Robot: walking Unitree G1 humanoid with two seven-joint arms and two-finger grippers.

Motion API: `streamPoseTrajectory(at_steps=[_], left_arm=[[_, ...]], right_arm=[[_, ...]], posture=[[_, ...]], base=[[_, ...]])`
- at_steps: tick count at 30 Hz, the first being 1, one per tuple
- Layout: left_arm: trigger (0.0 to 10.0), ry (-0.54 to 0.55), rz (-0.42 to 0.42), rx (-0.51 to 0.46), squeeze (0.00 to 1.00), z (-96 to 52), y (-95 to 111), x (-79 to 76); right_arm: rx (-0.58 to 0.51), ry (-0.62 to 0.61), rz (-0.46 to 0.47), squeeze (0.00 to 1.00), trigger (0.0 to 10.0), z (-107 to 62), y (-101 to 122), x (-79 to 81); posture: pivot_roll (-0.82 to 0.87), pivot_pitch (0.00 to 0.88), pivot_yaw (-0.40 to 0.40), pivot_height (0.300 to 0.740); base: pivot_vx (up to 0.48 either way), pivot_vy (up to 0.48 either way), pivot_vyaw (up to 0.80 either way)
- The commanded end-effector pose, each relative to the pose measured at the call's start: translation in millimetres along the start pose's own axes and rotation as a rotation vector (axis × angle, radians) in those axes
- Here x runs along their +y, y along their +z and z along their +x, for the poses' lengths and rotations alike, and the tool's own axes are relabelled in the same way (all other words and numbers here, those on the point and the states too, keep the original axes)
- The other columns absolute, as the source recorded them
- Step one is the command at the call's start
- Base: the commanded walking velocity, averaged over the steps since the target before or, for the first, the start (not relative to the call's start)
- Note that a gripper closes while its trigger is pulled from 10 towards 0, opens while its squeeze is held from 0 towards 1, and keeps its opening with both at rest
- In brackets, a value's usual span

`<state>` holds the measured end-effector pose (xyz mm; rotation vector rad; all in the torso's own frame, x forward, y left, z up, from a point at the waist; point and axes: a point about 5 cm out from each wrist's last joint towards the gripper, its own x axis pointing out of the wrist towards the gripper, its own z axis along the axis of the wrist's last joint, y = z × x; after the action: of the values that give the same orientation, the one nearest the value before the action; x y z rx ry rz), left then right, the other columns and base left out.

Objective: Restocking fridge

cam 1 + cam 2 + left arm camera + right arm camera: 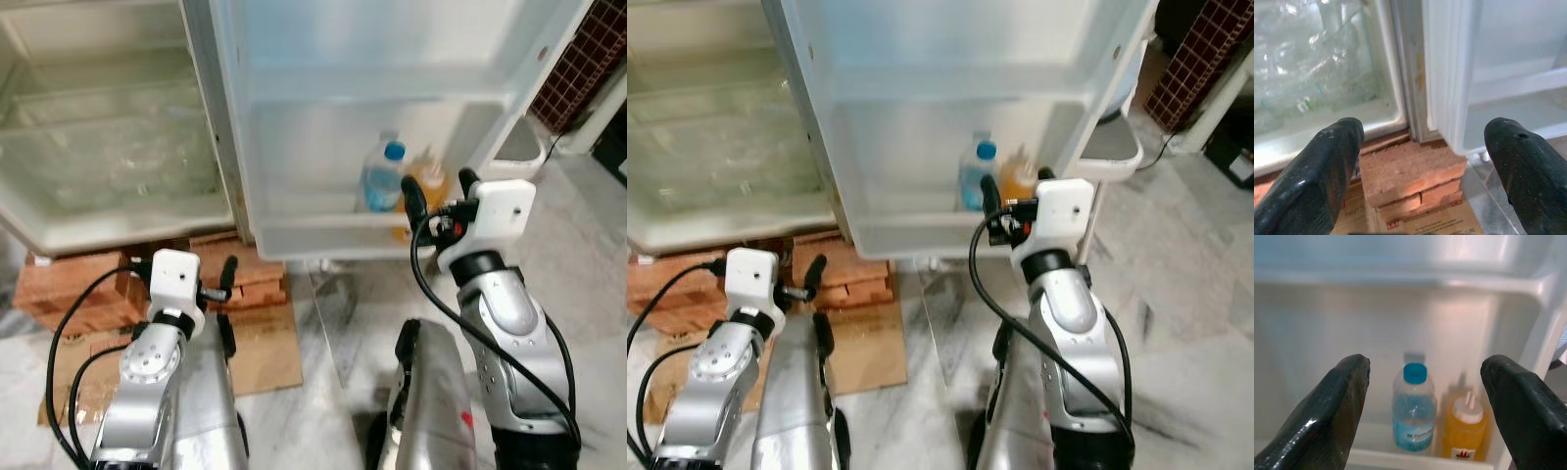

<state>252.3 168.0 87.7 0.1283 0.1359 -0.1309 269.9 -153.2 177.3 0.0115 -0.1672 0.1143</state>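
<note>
Fridge door stands open. Right gripper [1422, 406] raised just before the white plastic door shelf [323, 238], fingers spread wide and empty, aimed at the clear water bottle with blue cap [1414, 409] and the orange squeeze bottle with white nozzle [1463, 431] standing upright side by side in it. Left gripper [1422, 169] low, also spread and empty, near the stacked red bricks [1410, 178] propping the fridge. Likely between placements: next move calls for fetching another item. No further stock visible. Clear crisper drawer [108, 166] contents hazy; bottle bases hidden behind shelf rim.
</note>
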Motion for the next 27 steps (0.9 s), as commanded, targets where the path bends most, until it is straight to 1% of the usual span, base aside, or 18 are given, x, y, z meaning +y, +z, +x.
streamPoseTrajectory(at_steps=[1, 5, 7, 11, 15, 19, 21, 22, 27], left_arm=[[10.0, 0.002, 0.018, 0.015, 0.00, -1.9, -1, 1.8], [10.0, -0.002, 0.024, 0.014, 0.00, -3.6, -1, 4.0], [10.0, -0.008, 0.029, 0.011, 0.00, -7.6, -1, 4.6], [10.0, -0.010, 0.039, 0.006, 0.00, -11.8, -2, 4.7], [10.0, 0.001, 0.047, -0.006, 0.00, -13.3, 0, 6.4], [10.0, -0.007, 0.049, -0.017, 0.00, -10.9, 3, 5.6], [10.0, -0.011, 0.047, -0.018, 0.00, -10.1, 3, 4.9], [10.0, -0.017, 0.044, -0.020, 0.00, -9.1, 4, 4.3], [10.0, -0.026, 0.049, -0.015, 0.00, -8.6, 3, 3.0]], right_arm=[[0.006, -0.019, 0.007, 0.00, 10.0, -2.5, 0, -3.1], [0.046, -0.045, 0.020, 0.00, 10.0, -8.5, -8, -6.9], [0.097, -0.055, 0.030, 0.00, 10.0, -15.0, -21, -10.3], [0.128, -0.065, 0.030, 0.00, 10.0, -18.8, -29, -13.8], [0.133, -0.065, 0.026, 0.00, 10.0, -19.7, -31, -14.8], [0.135, -0.063, 0.024, 0.00, 10.0, -18.5, -31, -13.4], [0.135, -0.067, 0.030, 0.00, 10.0, -18.2, -31, -13.2], [0.135, -0.077, 0.015, 0.00, 10.0, -17.9, -31, -13.6], [0.134, -0.074, 0.004, 0.00, 10.0, -19.0, -31, -14.7]], posture=[[0.02, 0.026, -0.012, 0.521], [0.02, 0.021, -0.013, 0.546], [0.02, 0.025, -0.013, 0.565], [0.02, 0.029, -0.015, 0.590], [0.02, 0.031, -0.013, 0.614], [0.02, 0.028, -0.009, 0.643], [0.02, 0.028, -0.009, 0.648], [0.02, 0.025, -0.007, 0.648], [0.02, 0.025, -0.005, 0.648]], base=[[0.000, 0.000, 0.00], [0.000, 0.000, 0.00], [0.000, 0.000, 0.00], [0.000, 0.000, 0.00], [0.000, 0.000, 0.00], [0.000, 0.000, 0.00], [0.000, 0.000, 0.00], [0.000, 0.000, 0.00], [0.000, 0.000, 0.00]])
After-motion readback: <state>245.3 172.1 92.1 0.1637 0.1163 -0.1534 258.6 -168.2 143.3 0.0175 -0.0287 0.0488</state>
